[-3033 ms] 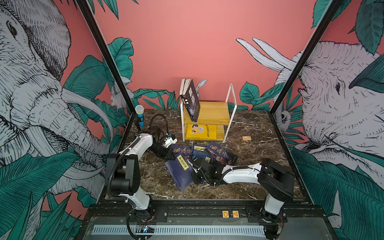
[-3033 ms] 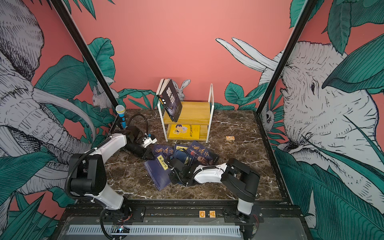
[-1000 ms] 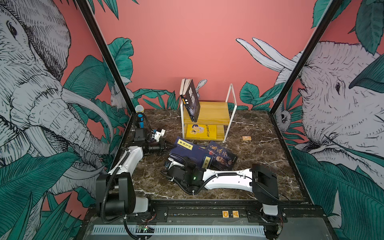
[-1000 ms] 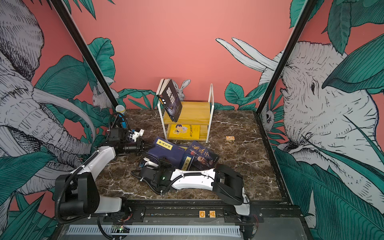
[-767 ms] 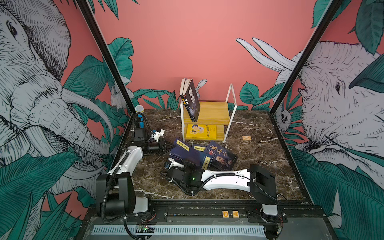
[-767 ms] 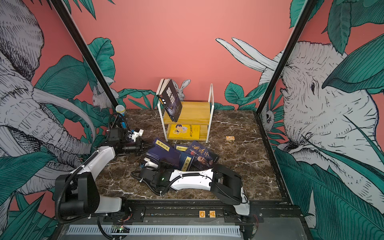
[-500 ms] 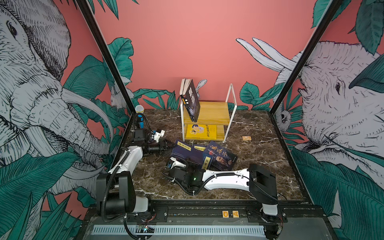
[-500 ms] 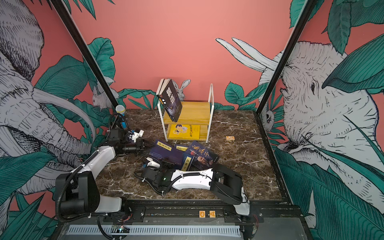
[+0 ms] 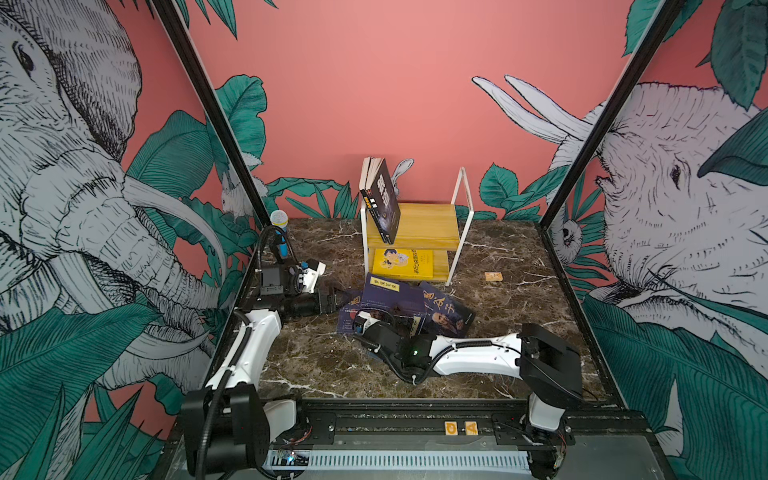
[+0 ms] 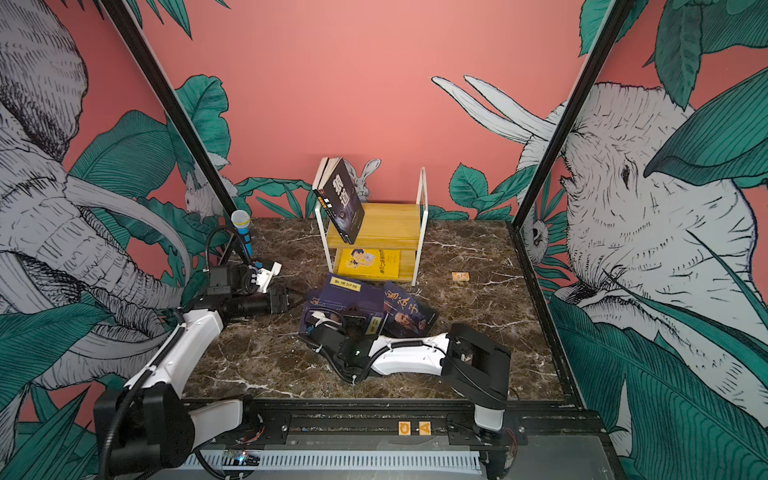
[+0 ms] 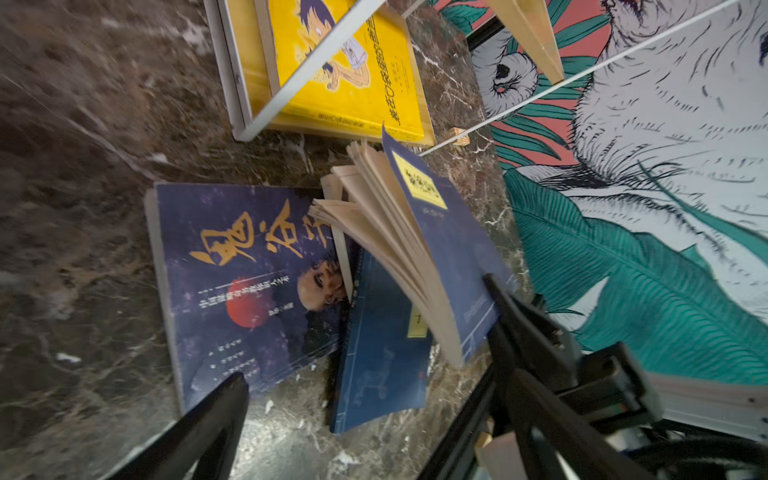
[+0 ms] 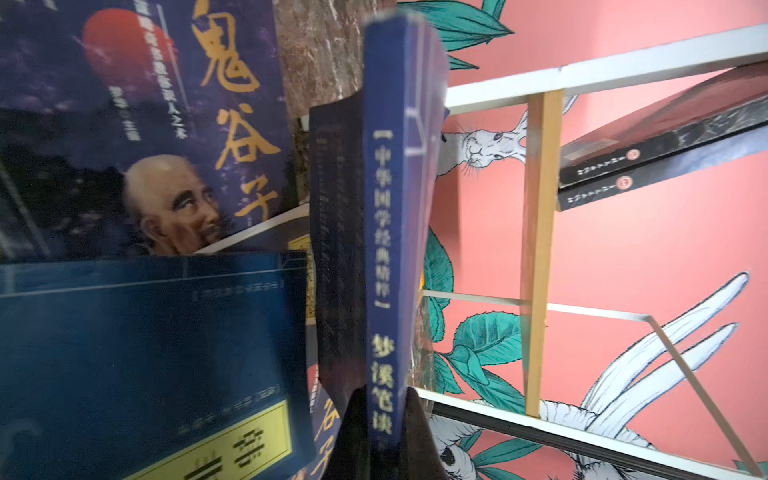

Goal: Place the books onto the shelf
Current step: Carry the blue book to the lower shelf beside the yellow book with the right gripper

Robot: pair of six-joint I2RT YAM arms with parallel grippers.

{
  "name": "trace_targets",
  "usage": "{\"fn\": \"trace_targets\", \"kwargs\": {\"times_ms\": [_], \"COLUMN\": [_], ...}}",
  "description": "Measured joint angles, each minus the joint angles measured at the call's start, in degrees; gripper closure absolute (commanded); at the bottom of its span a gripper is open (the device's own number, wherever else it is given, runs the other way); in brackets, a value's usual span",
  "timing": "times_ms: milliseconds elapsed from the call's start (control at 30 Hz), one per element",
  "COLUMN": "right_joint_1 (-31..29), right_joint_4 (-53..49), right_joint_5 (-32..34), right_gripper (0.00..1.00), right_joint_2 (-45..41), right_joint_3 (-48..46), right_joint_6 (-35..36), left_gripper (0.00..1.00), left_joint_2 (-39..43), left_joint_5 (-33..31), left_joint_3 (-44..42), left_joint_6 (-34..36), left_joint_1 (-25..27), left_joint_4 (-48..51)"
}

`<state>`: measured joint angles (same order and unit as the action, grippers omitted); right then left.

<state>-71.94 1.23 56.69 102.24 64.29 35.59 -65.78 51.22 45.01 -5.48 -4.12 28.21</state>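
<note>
- Right gripper (image 12: pixel 384 436): clamped narrow on the spine of one lifted navy book (image 12: pixel 384 249), held on edge above the pile, pages fanning loose, yellow label on its cover.
- Left gripper (image 11: pixel 363 326): jaws spread wide, nothing between them, low beside the pile's left edge.
- Under the lifted one: one flat navy book (image 11: pixel 382 365) with the same yellow label, lying on the table (image 9: pixel 316 357), another partly hidden behind it.
- Two more, navy with gold calligraphy and a portrait: left calligraphy book (image 11: pixel 245 282), flat, one edge overlapped by the flat navy book; right calligraphy book (image 9: pixel 446 309), flat on the pile's other side.
- Five dark books in all off the shelf (image 9: pixel 432 226): one gripped, four in the pile.
- Just behind the pile, at the back middle: that single shelf, two yellowish boards in a white tube frame.
- On its top board: two books leaning against the left frame. In front, the black book (image 9: pixel 386 199) with big white characters; behind it, a hidden book (image 9: pixel 365 174) showing only page edges.
- On its bottom board: one yellow book (image 9: pixel 401 264), flat, cartoon figure up.
- Further out: one small wooden block (image 9: pixel 493 276) right of the shelf, well apart; one blue microphone (image 9: pixel 279 230) in the back left corner.
</note>
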Motion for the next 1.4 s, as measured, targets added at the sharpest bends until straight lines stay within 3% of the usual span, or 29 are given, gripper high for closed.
{"fn": "trace_targets", "kwargs": {"times_ms": [233, 567, 1167, 1400], "right_joint_1": [4.26, 8.90, 14.64, 15.89], "right_joint_4": [5.20, 5.66, 19.17, 21.92], "right_joint_5": [-2.40, -5.60, -6.47, -6.91], "right_gripper": [1.00, 1.00, 1.00, 1.00], "right_joint_2": [-1.90, -2.34, 7.78, 8.57], "right_joint_3": [-0.66, 1.07, 1.90, 1.90], "right_joint_6": [10.43, 14.64, 28.57, 30.91], "left_gripper": [0.01, 0.01, 0.01, 0.01], "left_joint_2": [7.30, 9.77, 9.77, 9.77], "left_joint_5": [-3.76, -6.05, -5.97, -5.68], "left_joint_3": [-3.50, -4.33, -4.33, -4.33], "left_joint_6": [5.73, 10.71, 11.08, 11.08], "left_joint_1": [-1.57, -1.73, -1.73, -1.73], "left_joint_4": [-1.62, -1.55, -1.62, -1.79]}}
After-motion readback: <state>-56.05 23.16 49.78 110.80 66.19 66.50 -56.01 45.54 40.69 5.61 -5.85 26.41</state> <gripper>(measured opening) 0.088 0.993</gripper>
